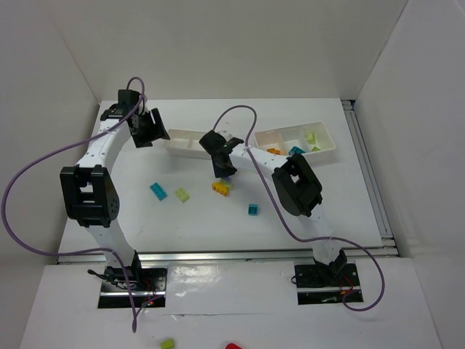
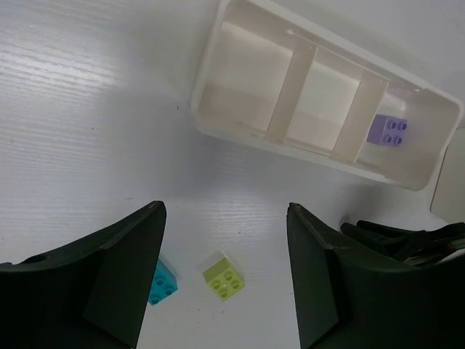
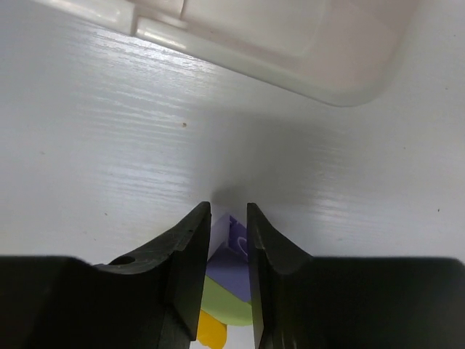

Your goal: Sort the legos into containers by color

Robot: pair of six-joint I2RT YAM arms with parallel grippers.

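1. The lavender brick (image 3: 236,234) sits low in the middle of your right wrist view. It fills the narrow slit between the fingers of the right gripper (image 3: 228,211), which are opening and do not grip it.
2. Lower in that slit you see a lime piece (image 3: 229,298) and a yellow piece (image 3: 211,331). You cannot tell whether they are joined to the lavender brick or lie on the table.
3. In the top view this gripper is at the centre of the frame, just above an orange brick (image 1: 220,188) lying on the table (image 1: 145,225).
4. Right behind it is the left tray (image 1: 178,139), partly covered by the gripper. In your left wrist view, a second lavender brick (image 2: 386,131) lies in that tray's right-hand compartment.
5. The right tray (image 1: 330,142) is in the upper right of the top view. It holds an orange piece (image 1: 274,151) at its left, a cyan piece (image 1: 296,150) in the middle and lime pieces (image 1: 312,137) at its right.
6. Loose on the table, a cyan brick (image 1: 158,191) and a lime brick (image 1: 182,195) lie side by side left of centre. Another cyan brick (image 1: 253,209) lies well apart, lower right of centre.
7. Your left gripper (image 2: 225,211) is spread wide. In the top view it is at the upper left, near the left tray's left end.
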